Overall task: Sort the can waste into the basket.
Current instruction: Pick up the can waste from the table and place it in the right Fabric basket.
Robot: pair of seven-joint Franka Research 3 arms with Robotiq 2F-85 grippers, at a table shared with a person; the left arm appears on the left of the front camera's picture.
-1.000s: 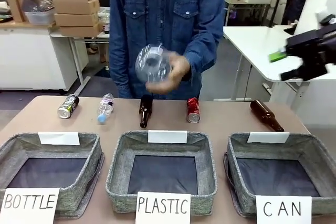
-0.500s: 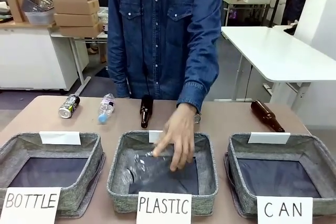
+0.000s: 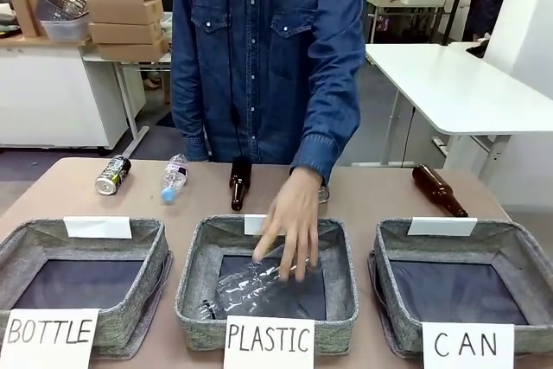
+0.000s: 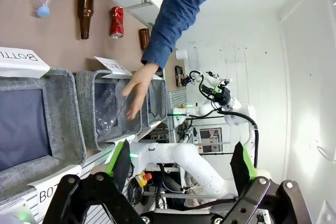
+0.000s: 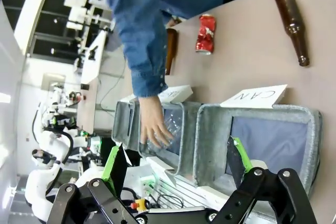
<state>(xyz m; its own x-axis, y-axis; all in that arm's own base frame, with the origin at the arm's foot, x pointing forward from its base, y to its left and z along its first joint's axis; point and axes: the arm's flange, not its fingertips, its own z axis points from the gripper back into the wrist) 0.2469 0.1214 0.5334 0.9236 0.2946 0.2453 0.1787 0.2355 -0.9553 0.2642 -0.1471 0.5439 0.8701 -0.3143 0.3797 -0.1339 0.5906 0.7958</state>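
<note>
The dark can [image 3: 112, 174] lies on its side at the table's far left. In the wrist views the dented red can [image 4: 116, 22] [image 5: 205, 34] lies near the far edge; from the front the person's sleeve covers it. At the front right stands the basket [image 3: 510, 235] [image 5: 210, 140] carded "CAN", with nothing on its dark floor. My left gripper [image 4: 181, 163] is open and holds nothing, high above the baskets. My right gripper [image 5: 176, 162] is open too, raised over the "CAN" basket's side of the table.
The person's hand [image 3: 289, 222] presses a clear plastic bottle [image 3: 251, 287] into the "PLASTIC" basket [image 3: 194, 274]. The "BOTTLE" basket [image 3: 151, 257] stands at the left. Two brown glass bottles [image 3: 239, 181] [image 3: 439, 189] and a small plastic bottle [image 3: 174, 177] lie along the far edge.
The person has brought the clear bottle down from chest height into the "PLASTIC" basket. My right gripper, at the right edge a second ago, has left the front view.
</note>
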